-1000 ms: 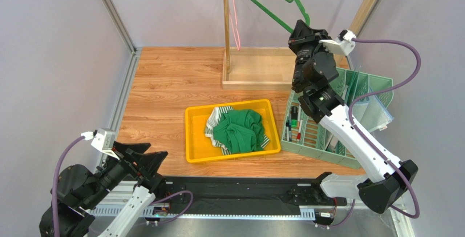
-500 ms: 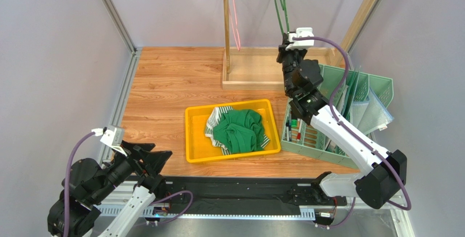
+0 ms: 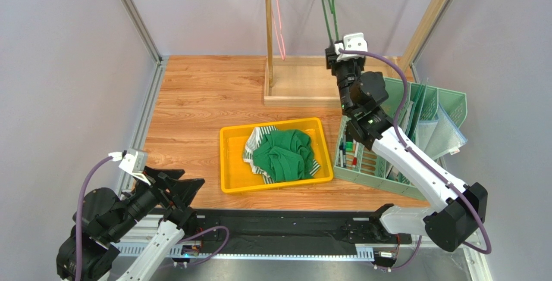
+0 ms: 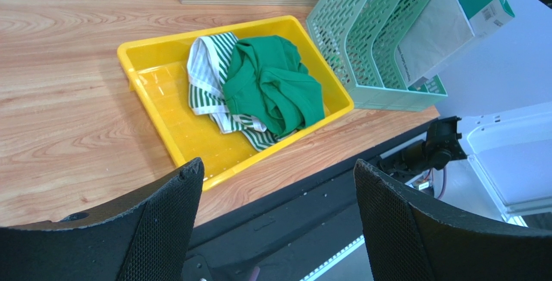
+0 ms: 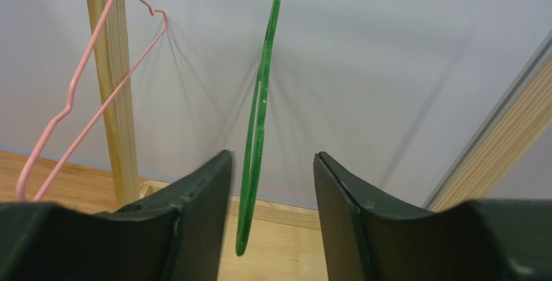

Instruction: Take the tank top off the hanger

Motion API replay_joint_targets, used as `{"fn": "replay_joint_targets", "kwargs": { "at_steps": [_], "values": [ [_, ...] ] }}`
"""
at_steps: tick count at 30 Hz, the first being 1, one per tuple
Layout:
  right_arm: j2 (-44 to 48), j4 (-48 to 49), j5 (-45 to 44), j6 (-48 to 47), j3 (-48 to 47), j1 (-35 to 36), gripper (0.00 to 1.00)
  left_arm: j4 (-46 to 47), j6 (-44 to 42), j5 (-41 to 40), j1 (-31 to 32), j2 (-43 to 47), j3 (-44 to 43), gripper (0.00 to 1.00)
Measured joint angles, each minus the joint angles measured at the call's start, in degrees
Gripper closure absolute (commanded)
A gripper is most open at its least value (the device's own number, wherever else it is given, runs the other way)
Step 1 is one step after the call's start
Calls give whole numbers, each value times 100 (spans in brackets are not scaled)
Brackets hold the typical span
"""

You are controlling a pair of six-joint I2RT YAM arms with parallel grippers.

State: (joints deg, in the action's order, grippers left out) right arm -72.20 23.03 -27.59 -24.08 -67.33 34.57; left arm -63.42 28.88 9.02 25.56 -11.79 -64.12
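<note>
The green and white-striped tank top (image 3: 282, 155) lies crumpled in the yellow tray (image 3: 232, 158); it also shows in the left wrist view (image 4: 262, 90). The bare green hanger (image 3: 330, 9) hangs edge-on from the wooden rack's rail, also seen in the right wrist view (image 5: 259, 119). My right gripper (image 3: 341, 53) is open just below and in front of the hanger, whose lower end sits between the open fingers (image 5: 269, 164) without touching them. My left gripper (image 3: 184, 187) is open and empty at the near left, above the table's front edge (image 4: 275, 171).
A pink hanger (image 3: 278, 16) hangs by the rack's wooden post (image 3: 267, 22) on its wooden base (image 3: 304, 84). A mint-green mesh organizer (image 3: 402, 139) with pens and papers stands right of the tray. A slanted wooden beam (image 3: 437, 6) runs at the back right.
The right gripper carried the green hanger from a tilted, face-on pose to the rail, let it go and opened; the hanger now hangs edge-on. The left arm barely moved.
</note>
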Motion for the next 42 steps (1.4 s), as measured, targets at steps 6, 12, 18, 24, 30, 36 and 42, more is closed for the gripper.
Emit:
{"fn": "replay_joint_targets", "kwargs": {
  "at_steps": [6, 12, 18, 24, 30, 36, 42],
  "values": [
    [341, -581, -142, 686, -39, 0, 0, 7, 4, 15, 0, 0, 0, 11],
    [802, -2465, -426, 1884, -599, 0, 0, 39, 42, 66, 0, 15, 52, 10],
    [1888, -4109, 236, 3383, -254, -4, 0, 289, 103, 229, 0, 33, 431, 11],
    [2946, -3866, 2911, 5018, 1246, -20, 0, 892, 227, 511, 0, -76, 916, 11],
    [2959, -2216, 5034, 6553, 2981, 175, 0, 2057, 616, 1043, 0, -243, 1849, 11],
    [3912, -1060, 5331, 6996, 5018, 348, 0, 3051, 1182, 1495, 0, 306, 3237, 11],
    [6422, -1071, 4653, 7257, 6492, 352, 0, 3762, 1836, 1655, 0, 1134, 4422, 12]
  ]
}}
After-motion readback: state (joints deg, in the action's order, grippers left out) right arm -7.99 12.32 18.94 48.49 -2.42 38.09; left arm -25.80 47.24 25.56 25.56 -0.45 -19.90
